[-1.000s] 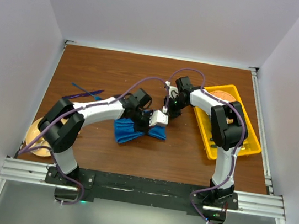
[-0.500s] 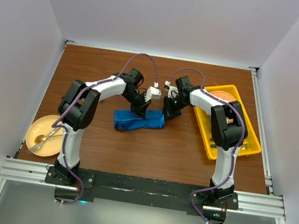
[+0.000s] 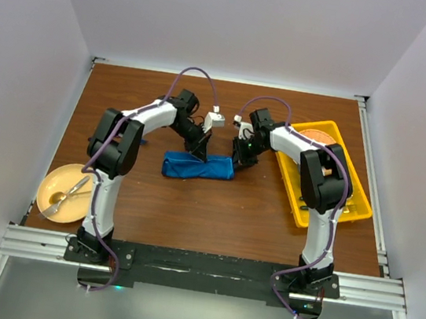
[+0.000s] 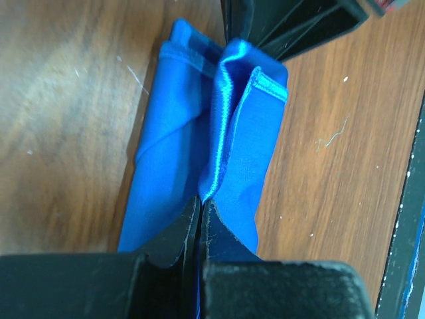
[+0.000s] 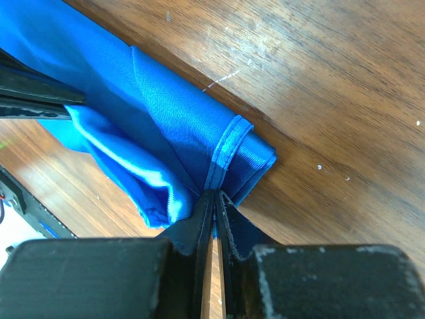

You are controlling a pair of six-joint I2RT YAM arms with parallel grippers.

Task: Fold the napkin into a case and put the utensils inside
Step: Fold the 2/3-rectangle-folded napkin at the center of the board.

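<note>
Top external: the napkin (image 3: 198, 167) now lies mid-table as a narrow oblong band, long axis left-right. A second ago it was a skewed bunch under your left arm. The left gripper (image 3: 200, 152) has swung round to the far edge and is pinched tight on a raised ridge of cloth. The right gripper (image 3: 238, 160) hasn't moved and is clamped on the hemmed right-end corner. My read: it's close to case shape, but the layers are still puffy and need flattening. A fork and spoon are visible on the plate; the other utensils are mostly hidden behind your left arm. The yellow tray (image 3: 353, 197) is at right, the plate (image 3: 49, 184) near-left.
</note>
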